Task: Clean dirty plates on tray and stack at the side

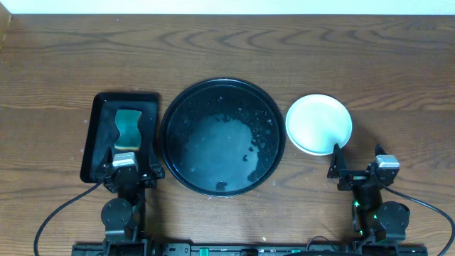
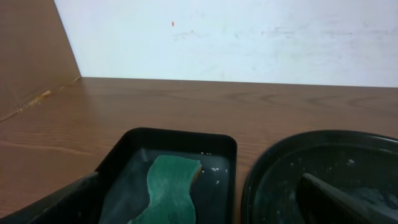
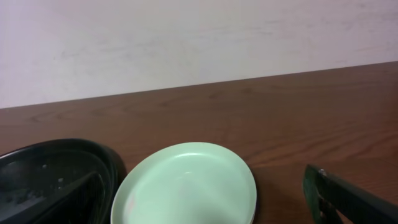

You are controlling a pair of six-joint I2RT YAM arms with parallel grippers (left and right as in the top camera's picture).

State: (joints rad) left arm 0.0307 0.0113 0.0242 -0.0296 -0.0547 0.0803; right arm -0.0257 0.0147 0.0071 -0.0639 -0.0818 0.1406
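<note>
The large round black tray point(image 1: 266, 107) sits mid-table, wet with droplets and with no plate on it; it also shows in the left wrist view point(image 2: 267, 168) and the right wrist view point(image 3: 37, 155). A pale mint plate point(image 1: 318, 124) lies on the table right of the tray, seen close in the right wrist view point(image 3: 186, 183). I cannot tell whether other plates lie under it. My right gripper point(image 1: 357, 165) point(image 3: 202, 180) is open and empty, just in front of the plate. My left gripper point(image 1: 129, 165) point(image 2: 199, 186) is open and empty at the front of the small tray.
A rectangular black tray point(image 1: 96, 135) point(image 2: 180, 137) holds a teal sponge point(image 1: 128, 128) point(image 2: 171, 190) left of the round tray. A pale wall stands behind the table's far edge.
</note>
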